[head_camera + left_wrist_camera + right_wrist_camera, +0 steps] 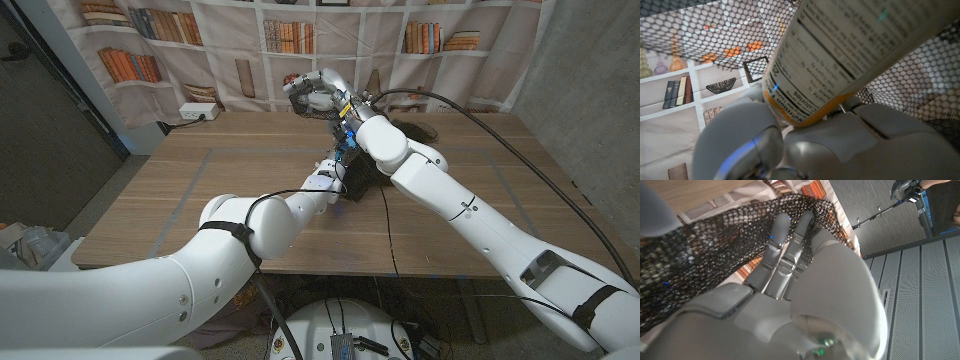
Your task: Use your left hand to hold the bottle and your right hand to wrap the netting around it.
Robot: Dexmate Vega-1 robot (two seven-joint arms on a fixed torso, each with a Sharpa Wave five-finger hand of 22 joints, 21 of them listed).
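Observation:
My left hand (840, 145) grips a bottle (840, 55) with a white nutrition label and an orange band, and black netting (700, 30) is draped over it. In the head view the left hand (333, 170) sits at the table's middle, partly hidden behind my right forearm. My right hand (318, 95) is raised above the far side of the table with netting (305, 108) bunched in its fingers. More netting (368, 178) hangs down around the left hand. In the right wrist view the right hand's fingers (782, 245) press into the stretched netting (700, 245).
The wooden table (200, 190) has a white power strip (195, 113) at its back left. A black cable (520, 160) runs across the right side. A curtain printed with bookshelves (290, 40) hangs behind the table.

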